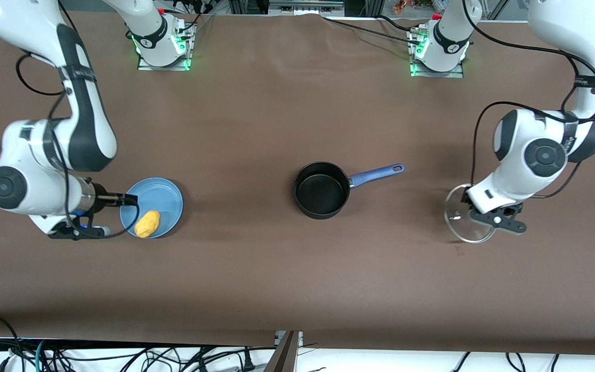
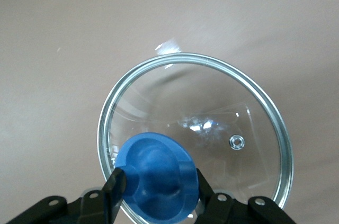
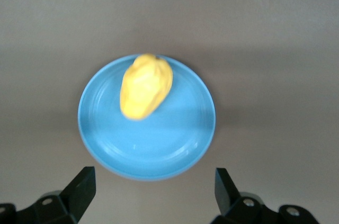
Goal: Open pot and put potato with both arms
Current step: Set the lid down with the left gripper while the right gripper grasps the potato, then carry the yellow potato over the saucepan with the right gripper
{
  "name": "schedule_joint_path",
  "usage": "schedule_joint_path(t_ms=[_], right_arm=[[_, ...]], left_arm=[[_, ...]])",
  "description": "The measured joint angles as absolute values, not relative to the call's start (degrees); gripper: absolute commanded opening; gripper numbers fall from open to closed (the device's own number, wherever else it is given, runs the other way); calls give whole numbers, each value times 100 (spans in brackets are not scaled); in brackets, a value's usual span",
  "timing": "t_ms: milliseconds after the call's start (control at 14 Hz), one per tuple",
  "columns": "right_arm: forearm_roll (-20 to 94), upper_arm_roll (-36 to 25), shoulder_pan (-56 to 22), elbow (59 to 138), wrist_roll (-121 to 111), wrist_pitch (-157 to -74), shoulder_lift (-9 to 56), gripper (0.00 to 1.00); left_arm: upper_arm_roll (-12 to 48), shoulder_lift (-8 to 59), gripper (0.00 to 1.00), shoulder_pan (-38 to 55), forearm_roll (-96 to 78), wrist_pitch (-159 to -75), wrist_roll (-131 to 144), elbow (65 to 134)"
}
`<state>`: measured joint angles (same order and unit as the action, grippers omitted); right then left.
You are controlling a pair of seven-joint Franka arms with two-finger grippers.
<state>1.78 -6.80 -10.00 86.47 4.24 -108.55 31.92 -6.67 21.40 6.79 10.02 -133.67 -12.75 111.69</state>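
Left gripper (image 2: 156,195) jaws clamped on lid (image 2: 212,128) knob; right gripper (image 3: 153,195) jaws wide above plate (image 3: 159,150), potato (image 3: 145,86) ahead of jaws; risk: lumpy potato rolls from off-centre pinch, misses pot (image 1: 322,190).

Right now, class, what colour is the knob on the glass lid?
Blue: the knob on the lid shows best in the left wrist view.

Two glossy white jointed robot arms (image 1: 78,119) (image 1: 532,155) with black joint covers and round dark-grey caps, black cables looped alongside, flat black screw-studded grippers (image 2: 159,195) (image 3: 153,197), bases (image 1: 163,46) lit green.
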Motion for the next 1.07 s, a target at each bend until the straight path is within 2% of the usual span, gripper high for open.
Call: schedule_joint_path(t_ms=[357,571,643,714,786,857,1071], right_arm=[[299,-707,-975,8644,490,-12054,3931,99],[734,-707,-976,8632,490,-12320,4171,98],[817,-707,-977,8629,490,-12322,4199,93],[858,-707,-980,8628,491,-12337,4228,81],[873,-706,-984,8628,491,-12385,4265,65],[875,-706,-987,8628,492,-12438,4307,47],[899,-706,-987,8612,498,-12492,4355,22]], left_arm=[[-1363,2129,57,629,1002,-14741,-1983,12159],[-1579,2203,60,567,1003,-15757,-2296,12638],[-1598,2237,68,544,1003,-15930,-2317,12741],[-1601,2263,87,525,1003,-15997,-2329,12793],[-1602,2285,100,518,1003,-16007,-2342,12802],[-1599,2289,100,521,1003,-16010,-2352,12802],[-1595,2283,100,527,1003,-15812,-2354,12723]])
